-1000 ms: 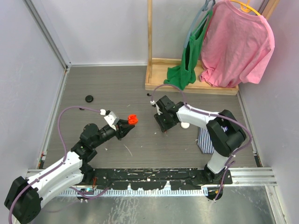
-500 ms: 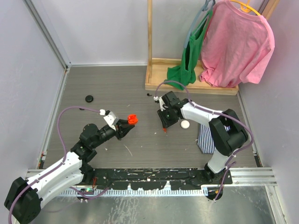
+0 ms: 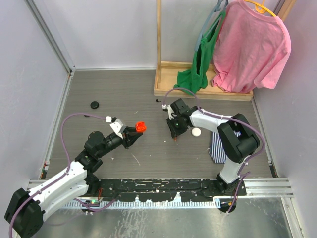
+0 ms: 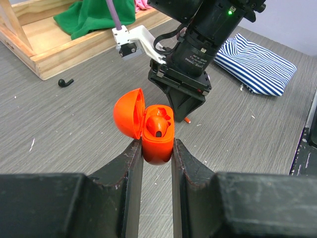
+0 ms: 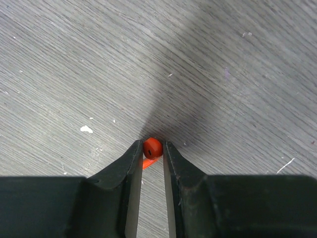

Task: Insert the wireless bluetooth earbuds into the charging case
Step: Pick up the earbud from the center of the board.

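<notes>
The left tool [image 4: 157, 147] is clamped on the base of an orange-red charging case [image 4: 157, 138], held above the desk [image 4: 59, 134] with its lid [image 4: 128, 113] hinged open and a seated earbud [image 4: 158, 124] inside. The right tool [image 5: 151, 148] pinches a loose red earbud [image 5: 152, 147] down at the desk, just beyond the case.

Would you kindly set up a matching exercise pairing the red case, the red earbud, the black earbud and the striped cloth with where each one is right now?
Things:
1. red case
2. red earbud
3. black earbud
4. striped cloth

Places:
A. lying loose on the table near the wooden rack
B. pinched between the fingers of the right gripper
C. spread on the table, touched by no gripper
D. held with its lid open in the left gripper

Pairs: 1-D, 2-B, 3-A, 4-C.
</notes>
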Controlling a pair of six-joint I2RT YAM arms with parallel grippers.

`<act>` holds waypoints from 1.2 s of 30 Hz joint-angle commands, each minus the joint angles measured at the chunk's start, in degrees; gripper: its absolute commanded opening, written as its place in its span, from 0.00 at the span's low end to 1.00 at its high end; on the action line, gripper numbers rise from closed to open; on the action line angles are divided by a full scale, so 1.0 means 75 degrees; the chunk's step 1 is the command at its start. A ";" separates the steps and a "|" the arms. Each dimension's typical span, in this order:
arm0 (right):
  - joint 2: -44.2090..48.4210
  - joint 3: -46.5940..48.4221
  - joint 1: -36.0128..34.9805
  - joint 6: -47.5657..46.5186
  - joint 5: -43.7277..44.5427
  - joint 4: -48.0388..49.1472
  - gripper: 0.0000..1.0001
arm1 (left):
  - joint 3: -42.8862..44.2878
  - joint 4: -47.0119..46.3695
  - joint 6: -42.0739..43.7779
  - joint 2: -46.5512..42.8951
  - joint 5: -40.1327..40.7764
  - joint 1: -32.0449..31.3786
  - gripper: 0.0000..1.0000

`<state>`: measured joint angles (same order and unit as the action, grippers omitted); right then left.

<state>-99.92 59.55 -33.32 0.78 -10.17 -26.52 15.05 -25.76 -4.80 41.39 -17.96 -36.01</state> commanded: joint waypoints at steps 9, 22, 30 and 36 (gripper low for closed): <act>0.0456 0.0503 -0.0483 0.0211 0.1906 -0.0830 0.16 | 0.0164 -0.0268 0.0159 -0.0092 -0.0020 -0.0027 0.01; 0.0845 0.0399 -0.0762 0.0679 0.3395 -0.0664 0.07 | 0.0173 -0.0245 0.0171 -0.0104 0.0004 -0.0027 0.01; -0.0073 0.0906 -0.1435 0.1219 0.5260 -0.1107 0.15 | 0.0173 -0.0245 0.0171 -0.0097 0.0029 -0.0024 0.01; -0.0755 0.1486 -0.1892 0.1420 0.5676 -0.1490 0.32 | 0.0163 -0.0222 0.0159 -0.0179 0.0042 -0.0017 0.01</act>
<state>-104.44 66.89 -45.80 9.23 27.44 -35.88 15.05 -25.39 -4.80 41.28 -17.93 -36.01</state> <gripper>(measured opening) 0.271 0.252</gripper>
